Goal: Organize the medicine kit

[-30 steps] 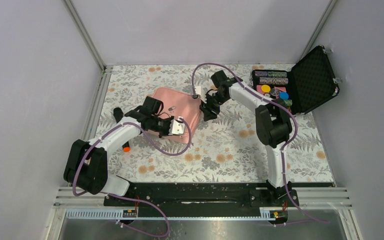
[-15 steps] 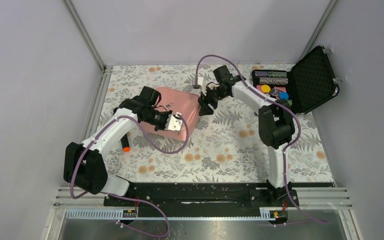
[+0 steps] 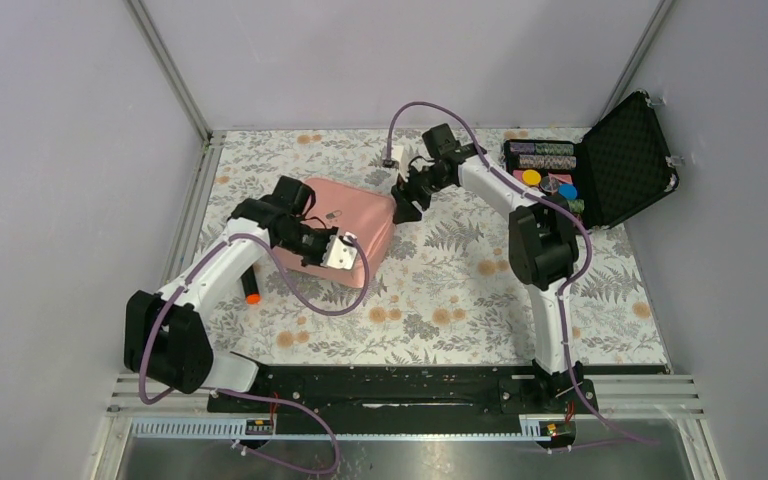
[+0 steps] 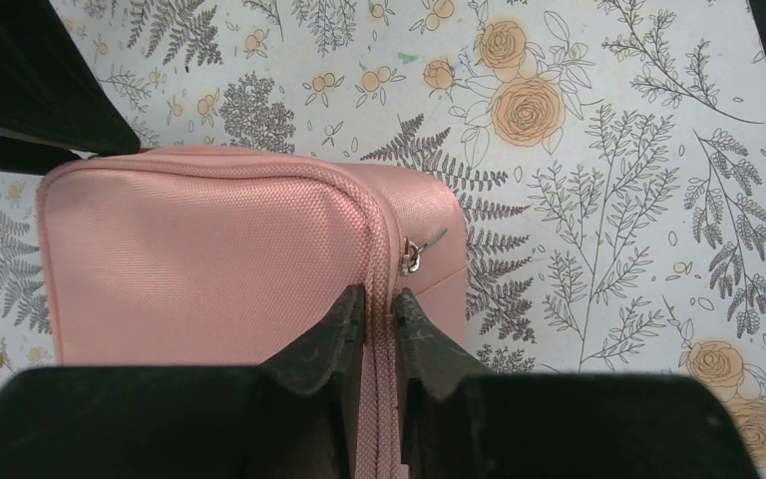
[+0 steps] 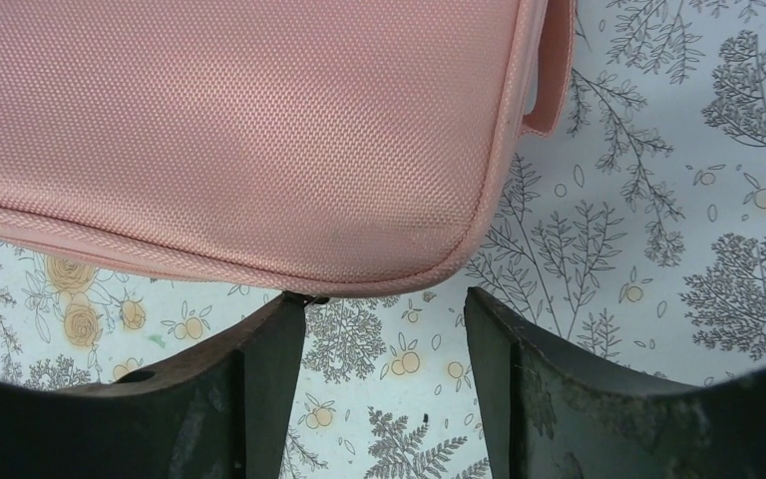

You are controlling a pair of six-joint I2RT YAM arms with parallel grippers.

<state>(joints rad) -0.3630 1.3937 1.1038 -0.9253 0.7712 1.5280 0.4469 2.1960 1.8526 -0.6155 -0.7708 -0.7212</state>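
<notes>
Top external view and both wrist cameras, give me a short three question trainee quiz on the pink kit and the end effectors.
1. True or false: the right end effector grips the medicine kit.
2. The left end effector pinches the kit's: A zipper seam, B corner tab, C nothing.
3. Fill in: the black case has its lid ____.
Key: 1 false, its fingers stand apart off the kit's edge; 2 A; 3 open.

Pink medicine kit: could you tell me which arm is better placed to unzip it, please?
Left. The left gripper is pinched on the zipper track of the pink medicine kit, just short of the metal zipper pull. The right gripper is open beside a corner, gripping nothing.
</notes>
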